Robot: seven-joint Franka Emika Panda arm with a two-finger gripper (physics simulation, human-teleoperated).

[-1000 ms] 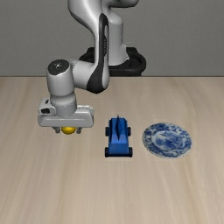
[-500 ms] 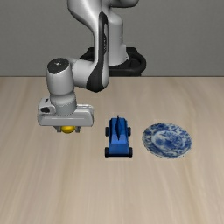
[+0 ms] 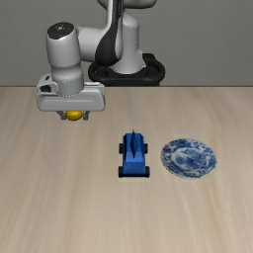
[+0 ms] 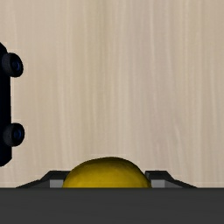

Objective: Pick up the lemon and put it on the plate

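My gripper [image 3: 73,116] hangs above the table at the exterior view's left, shut on the yellow lemon [image 3: 73,115], which peeks out under the hand. The wrist view has the lemon [image 4: 107,173] sitting between my two fingertips, well above the wooden surface. A blue-and-white patterned plate [image 3: 189,157] lies on the table at the exterior view's right, some way from the gripper.
A blue toy car [image 3: 132,155] stands on the table between the gripper and the plate; its side and wheels [image 4: 9,98] also appear beside the lemon in the wrist view. The robot's black base [image 3: 128,69] is behind. Bare wood lies around.
The hand has risen from the table with the lemon held in it; half a second ago it was still low over the surface. Car and plate have stayed put.
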